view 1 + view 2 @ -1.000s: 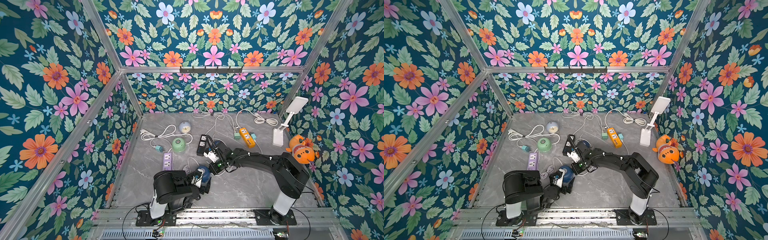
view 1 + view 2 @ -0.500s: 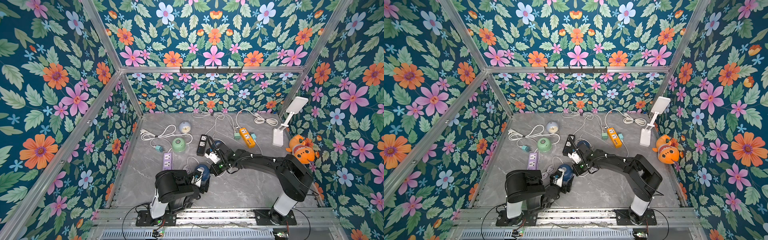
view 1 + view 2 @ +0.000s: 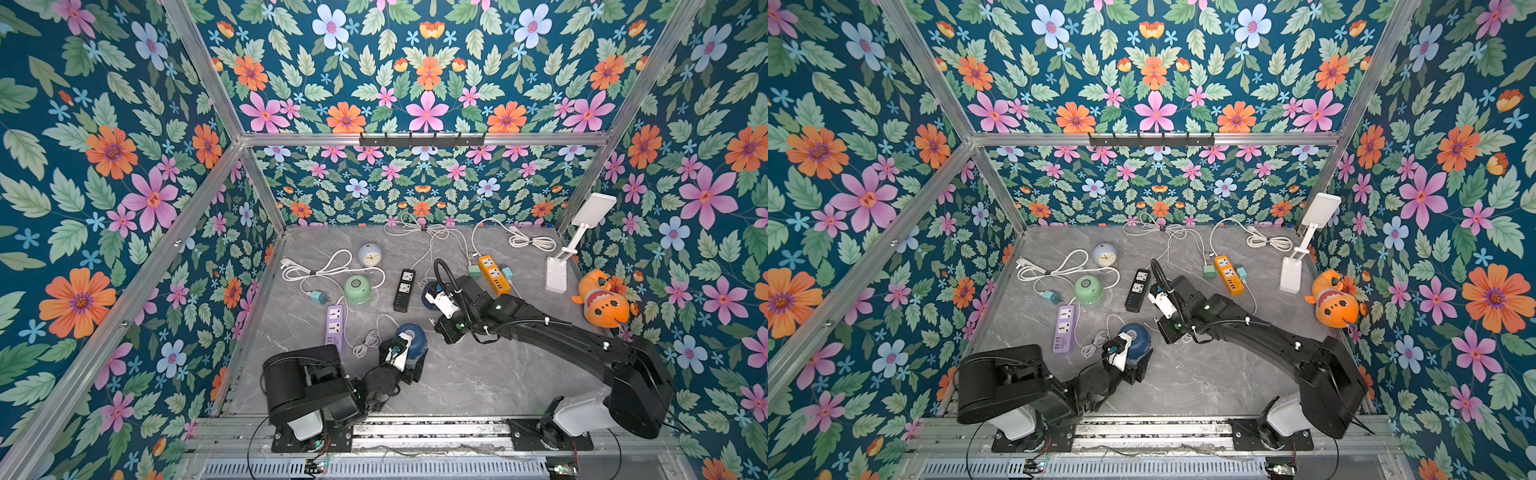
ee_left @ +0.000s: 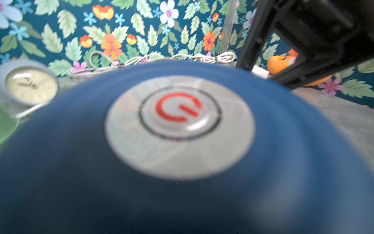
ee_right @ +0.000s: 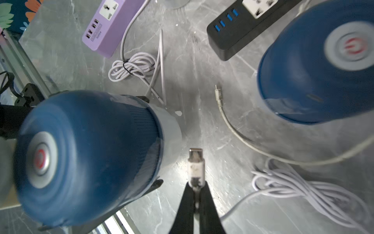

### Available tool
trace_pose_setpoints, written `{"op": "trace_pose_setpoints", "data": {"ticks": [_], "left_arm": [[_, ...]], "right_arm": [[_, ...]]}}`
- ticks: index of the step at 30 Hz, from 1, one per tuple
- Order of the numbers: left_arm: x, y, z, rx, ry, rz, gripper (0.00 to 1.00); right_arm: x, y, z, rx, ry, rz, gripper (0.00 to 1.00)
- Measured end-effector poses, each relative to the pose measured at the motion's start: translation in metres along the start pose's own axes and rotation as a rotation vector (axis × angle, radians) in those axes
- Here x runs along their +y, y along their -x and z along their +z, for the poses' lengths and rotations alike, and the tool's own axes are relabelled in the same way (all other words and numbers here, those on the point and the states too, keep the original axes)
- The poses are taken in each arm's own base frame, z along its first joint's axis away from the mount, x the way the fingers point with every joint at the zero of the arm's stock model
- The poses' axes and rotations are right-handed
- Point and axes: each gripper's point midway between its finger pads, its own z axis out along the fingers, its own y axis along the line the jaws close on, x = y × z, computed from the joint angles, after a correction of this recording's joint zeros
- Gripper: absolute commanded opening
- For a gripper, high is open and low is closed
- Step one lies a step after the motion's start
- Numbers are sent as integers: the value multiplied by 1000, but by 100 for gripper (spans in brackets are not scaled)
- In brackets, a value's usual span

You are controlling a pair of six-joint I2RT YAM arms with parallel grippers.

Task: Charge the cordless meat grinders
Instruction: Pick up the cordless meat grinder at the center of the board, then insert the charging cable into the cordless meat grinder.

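the table [image 3: 478,386] is bare along the middle of its front edge. between the front navy grinder [image 3: 415,336] and the back navy grinder [image 5: 315,66] a narrow lane is open, with a loose cable end [image 5: 219,97] in it. toward the left edge a cable bundle [image 3: 365,348] and the purple power strip [image 3: 335,326] block.

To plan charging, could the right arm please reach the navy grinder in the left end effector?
Probably yes: the right end effector, shut on a USB plug, hovers beside the navy grinder, nothing between.

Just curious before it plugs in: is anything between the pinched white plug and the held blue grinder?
Nothing visible: only bare table lies between the plug in the right gripper and the navy grinder in the left gripper.
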Motion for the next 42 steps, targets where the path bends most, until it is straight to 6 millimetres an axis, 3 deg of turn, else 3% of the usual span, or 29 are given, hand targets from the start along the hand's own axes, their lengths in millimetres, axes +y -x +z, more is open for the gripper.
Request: {"op": "trace_pose_setpoints", "data": {"ticks": [5, 9, 15, 22, 27, 42], "left_arm": [[-21, 45, 11, -12, -85, 58, 56], [-18, 69, 20, 24, -123, 115, 55], [2, 97, 31, 67, -116, 216, 55], [19, 125, 49, 81, -98, 353, 54], [20, 142, 54, 64, -115, 418, 52], [13, 138, 53, 70, -171, 479, 48]], "right_arm": [[-3, 11, -48, -68, -70, -68, 0], [-3, 16, -81, -109, -104, -112, 0], [1, 21, -110, -130, -119, -144, 0], [14, 27, -120, -139, -57, -147, 0], [19, 30, -121, -142, -32, -146, 0], [23, 39, -118, -144, -15, -145, 0]]}}
